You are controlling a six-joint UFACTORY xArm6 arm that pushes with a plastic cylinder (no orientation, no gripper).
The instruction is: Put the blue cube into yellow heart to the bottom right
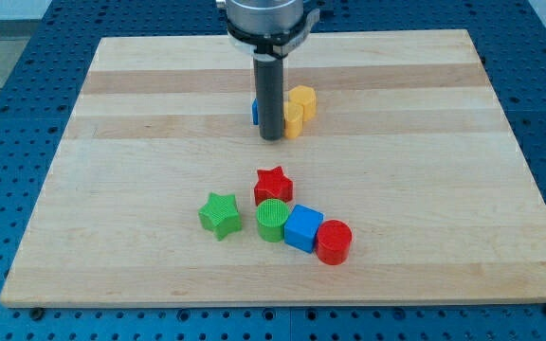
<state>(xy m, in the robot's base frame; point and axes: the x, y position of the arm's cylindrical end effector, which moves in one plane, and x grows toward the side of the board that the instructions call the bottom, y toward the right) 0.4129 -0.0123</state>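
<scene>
Lying among the lower cluster, the blue cube sits nearer the camera than my tip.

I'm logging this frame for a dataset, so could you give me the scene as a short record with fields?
surface: wooden board
tip: my tip, just left of the yellow blocks
top group: two yellow blocks; a blue block mostly hidden behind the rod
bottom group: red star, green star, green cylinder, blue cube, red cylinder
blue cube: between green cylinder and red cylinder

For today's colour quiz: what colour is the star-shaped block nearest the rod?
Red star, clear in the camera view.
</scene>
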